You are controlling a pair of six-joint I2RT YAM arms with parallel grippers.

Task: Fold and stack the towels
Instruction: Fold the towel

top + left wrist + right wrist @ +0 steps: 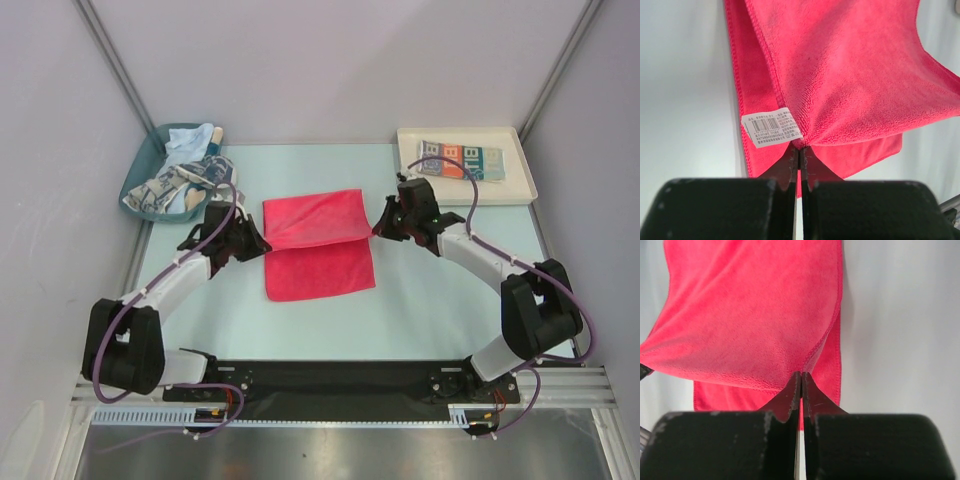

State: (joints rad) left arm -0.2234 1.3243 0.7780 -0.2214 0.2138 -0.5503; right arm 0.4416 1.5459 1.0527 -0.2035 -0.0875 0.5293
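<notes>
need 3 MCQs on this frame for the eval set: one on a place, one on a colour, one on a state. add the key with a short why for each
1. Where does the lettered towel lie? A in a drawer; B on the white tray; C on the floor.
2. What colour is the pinched towel held by the left tool and the right tool? A pale blue; B white; C red-pink.
3. How does the left tool stand? A open, off the cloth; B shut on a corner of the pinched towel; C shut on nothing.

Key:
1 B: the top view shows it folded on the tray at the far right.
2 C: red-pink cloth fills both wrist views.
3 B: its fingers meet on the corner beside the white label.
</notes>
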